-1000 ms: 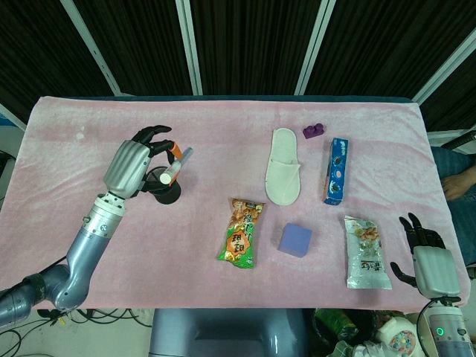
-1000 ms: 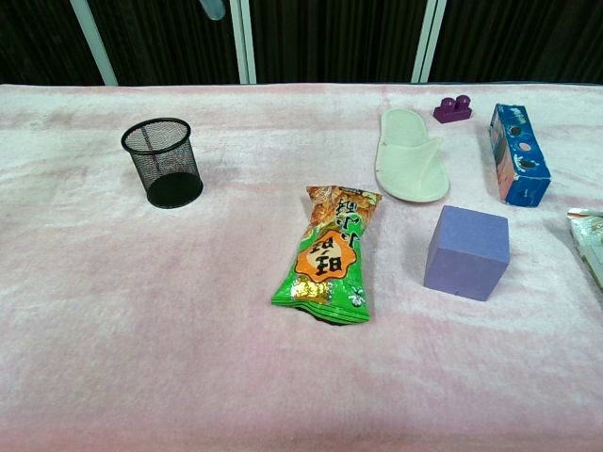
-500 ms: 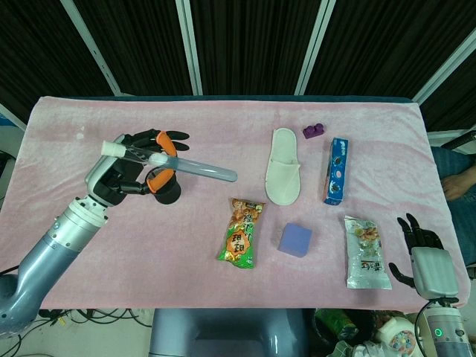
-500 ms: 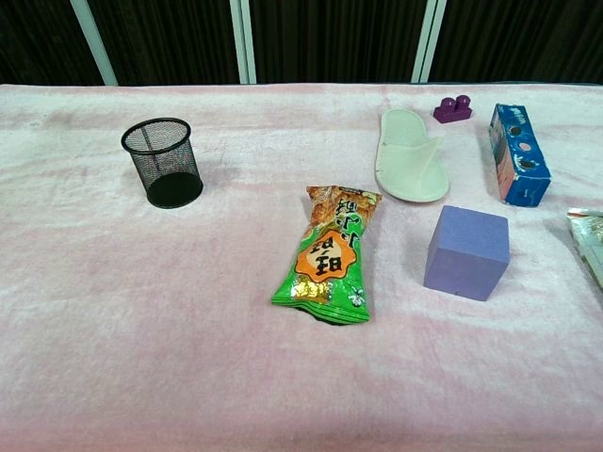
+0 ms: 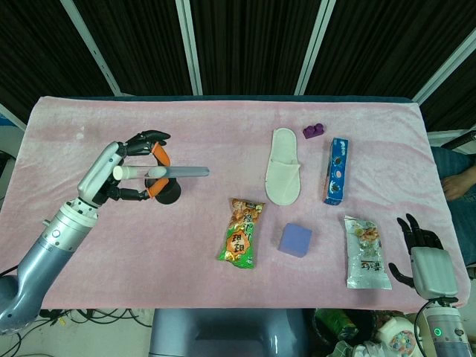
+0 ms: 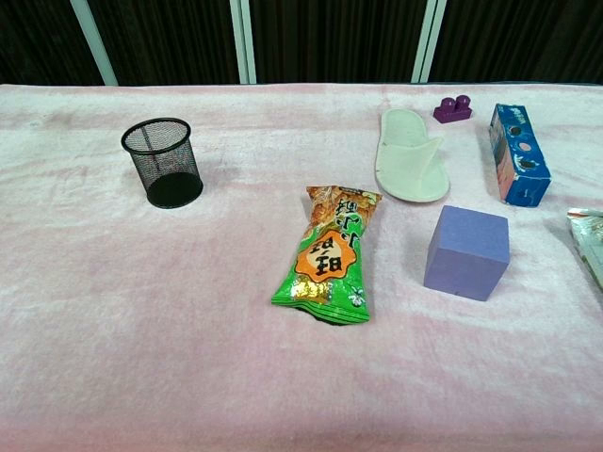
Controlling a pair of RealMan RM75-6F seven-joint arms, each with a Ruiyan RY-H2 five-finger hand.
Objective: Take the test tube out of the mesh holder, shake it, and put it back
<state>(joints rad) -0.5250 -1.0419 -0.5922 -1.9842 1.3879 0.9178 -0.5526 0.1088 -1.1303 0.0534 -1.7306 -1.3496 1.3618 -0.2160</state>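
Your left hand (image 5: 123,172) grips test tube (image 5: 160,172) level above mesh holder (image 6: 163,162) | right hand (image 5: 424,256) looks released | snack-bag (image 6: 330,253) print unreadable

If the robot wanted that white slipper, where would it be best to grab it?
Probably at the toe end of the slipper, nearest the robot: in the chest view the upper there forms a raised pocket that fingers could slip into or pinch. It lies flat with its heel pointing away, so coming from above at the near end seems easiest.
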